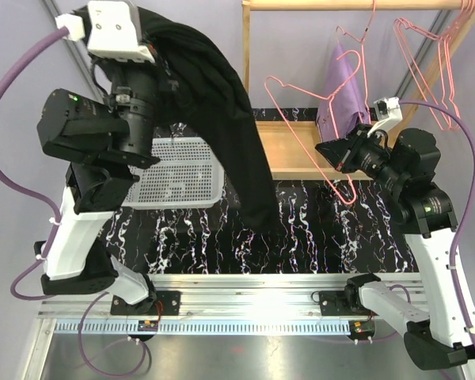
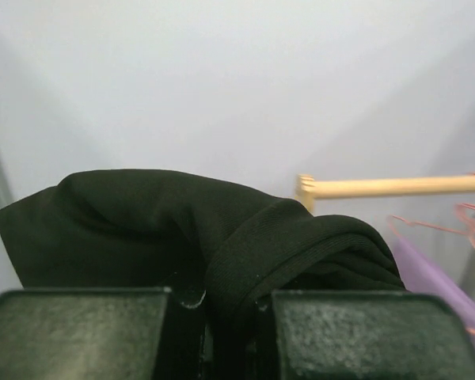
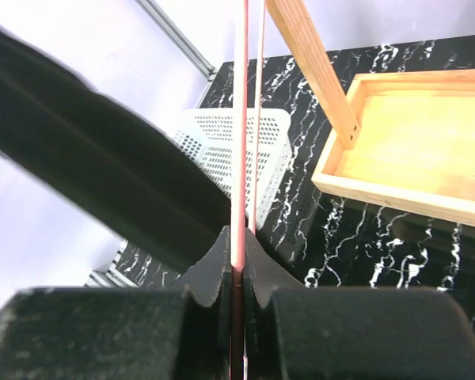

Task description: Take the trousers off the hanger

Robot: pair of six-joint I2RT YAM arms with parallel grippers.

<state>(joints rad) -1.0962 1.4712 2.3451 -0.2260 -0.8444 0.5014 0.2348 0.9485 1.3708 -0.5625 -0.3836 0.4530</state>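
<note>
Marbled tabletop [image 1: 324, 237] is overhung at eleven o'clock by limp, light black trousers [image 1: 222, 103], pinched at a bunched fold by left gripper [image 2: 222, 313]; hanger [image 3: 242, 119] is clamped by right gripper [image 3: 237, 269].

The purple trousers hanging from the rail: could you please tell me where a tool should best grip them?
Probably the lower edge of the purple trousers, coming from the near side: the cloth hangs straight down, leaving that edge loose, while the top is draped over a hanger on the wooden rail.
</note>
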